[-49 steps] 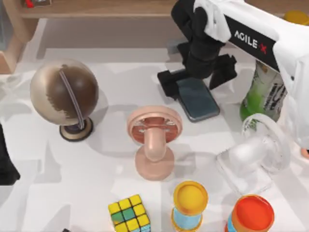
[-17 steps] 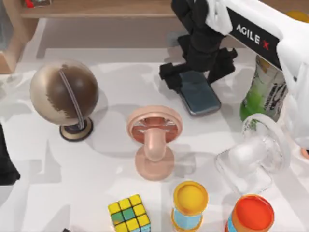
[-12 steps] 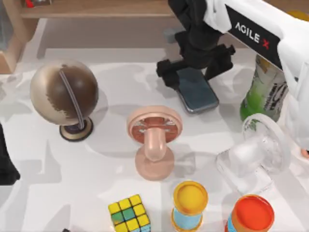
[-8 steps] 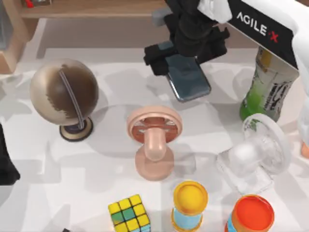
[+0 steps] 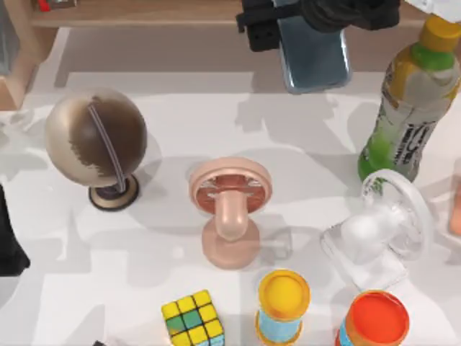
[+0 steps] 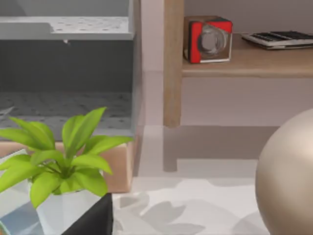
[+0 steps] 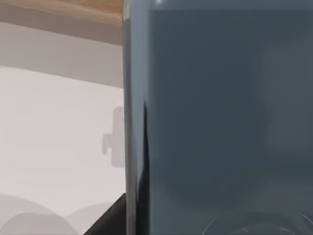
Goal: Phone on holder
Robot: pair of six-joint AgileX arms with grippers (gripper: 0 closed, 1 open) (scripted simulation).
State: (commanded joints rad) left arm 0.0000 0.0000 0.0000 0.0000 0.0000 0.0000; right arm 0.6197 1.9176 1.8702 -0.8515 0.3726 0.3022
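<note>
Phone (image 5: 315, 56) is now off the table and riding high at the top centre-right of the top view, where half a second ago it hung lower and further left, and earlier lay flat on the white surface near the bottle. Right gripper (image 5: 317, 18) is pinching it across the upper part, dark fingers clamped on either side; the gripper's black body sits at the top edge of that frame, with only a bit of the white arm still showing at the top right corner. In the right wrist view the phone's glossy blue-grey face takes up most of the frame, close to the lens. Judgement: the lift is done and the carry comes next; the pink holder (image 5: 230, 205) stands at frame centre, well apart from the phone and below it in the picture, cradle unoccupied. Left arm is parked at the left edge of the top view, a dark shape (image 5: 9, 238); I cannot tell its finger state. Surface: white table (image 5: 158, 288), shadow-mottled, crowded. Globe (image 5: 96, 140) at left, green bottle (image 5: 410, 101) at right, clear fan (image 5: 382, 227) lower right, puzzle cube (image 5: 193, 317) and two coloured tubs (image 5: 284, 303) along the bottom. Room: a wooden shelf (image 6: 244, 61) with a red camera-like box (image 6: 208, 39), and a potted plant (image 6: 58, 161), in the left wrist view.
</note>
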